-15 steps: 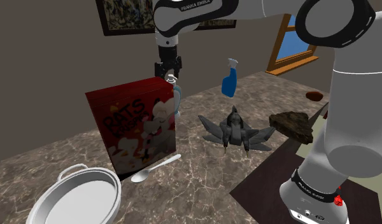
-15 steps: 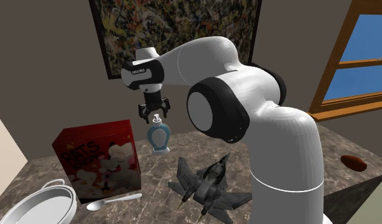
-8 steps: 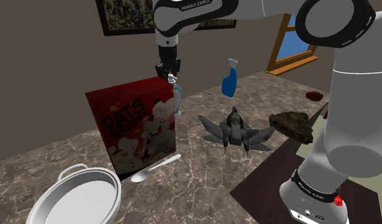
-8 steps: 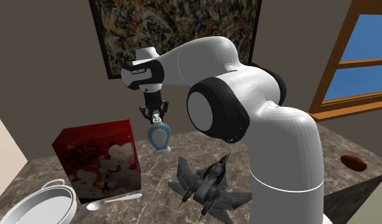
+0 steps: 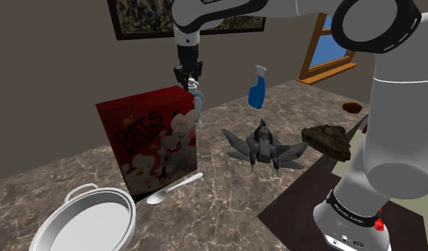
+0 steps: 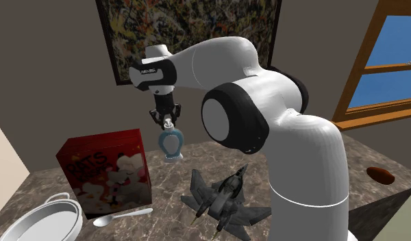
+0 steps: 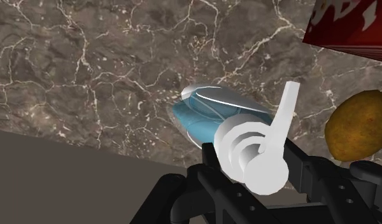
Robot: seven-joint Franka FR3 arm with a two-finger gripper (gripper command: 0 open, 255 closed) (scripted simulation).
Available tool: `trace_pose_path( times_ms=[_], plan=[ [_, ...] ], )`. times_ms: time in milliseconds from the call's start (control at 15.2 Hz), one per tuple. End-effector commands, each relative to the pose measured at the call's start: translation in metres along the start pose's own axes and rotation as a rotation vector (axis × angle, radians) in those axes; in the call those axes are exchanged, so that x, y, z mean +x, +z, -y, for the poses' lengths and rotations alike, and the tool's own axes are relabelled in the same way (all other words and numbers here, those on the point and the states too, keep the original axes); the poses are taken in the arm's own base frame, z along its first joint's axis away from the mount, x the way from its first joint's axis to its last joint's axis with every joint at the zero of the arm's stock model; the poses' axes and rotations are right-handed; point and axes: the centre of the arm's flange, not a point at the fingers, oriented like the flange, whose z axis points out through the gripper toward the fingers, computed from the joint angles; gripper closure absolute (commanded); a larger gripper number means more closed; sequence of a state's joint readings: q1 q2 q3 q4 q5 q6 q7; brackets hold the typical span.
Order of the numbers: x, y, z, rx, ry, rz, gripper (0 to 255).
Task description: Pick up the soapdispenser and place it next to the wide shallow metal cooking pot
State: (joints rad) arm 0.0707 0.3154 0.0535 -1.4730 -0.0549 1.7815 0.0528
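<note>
Step in hand: lift. All-black two-finger gripper point(image 6: 168, 121) clenched on the white pump of the pale-blue soap dispenser point(image 6: 171, 145), which hangs directly beneath the jaws. Next — carry past the red cereal box point(image 5: 148, 139) to the wide, shallow grey metal pot point(image 5: 83, 222), right next to it.

Pale blue soap dispenser point(image 6: 170, 145) with white pump; red cereal box point(image 5: 145, 142); brown white-veined marbled counter point(image 5: 227, 187)

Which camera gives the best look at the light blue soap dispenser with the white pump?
The second exterior view: the light blue soap dispenser shows whole from the side, white pump clasped by the black gripper. In the shoulder view the red cereal box hides part of it. The wrist view looks down on its pump.
</note>
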Motion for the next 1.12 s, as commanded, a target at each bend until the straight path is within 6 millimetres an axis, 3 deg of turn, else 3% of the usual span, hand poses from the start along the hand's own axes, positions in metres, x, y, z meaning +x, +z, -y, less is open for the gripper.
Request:
trace_pose_path(
  times_ms=[0, 1056],
  plan=[
    [0.000, -0.011, 0.001, 0.000, 0.000, 0.000, 255],
    [0.000, -0.095, -0.002, 0.000, 0.000, 0.000, 255]
  ],
)
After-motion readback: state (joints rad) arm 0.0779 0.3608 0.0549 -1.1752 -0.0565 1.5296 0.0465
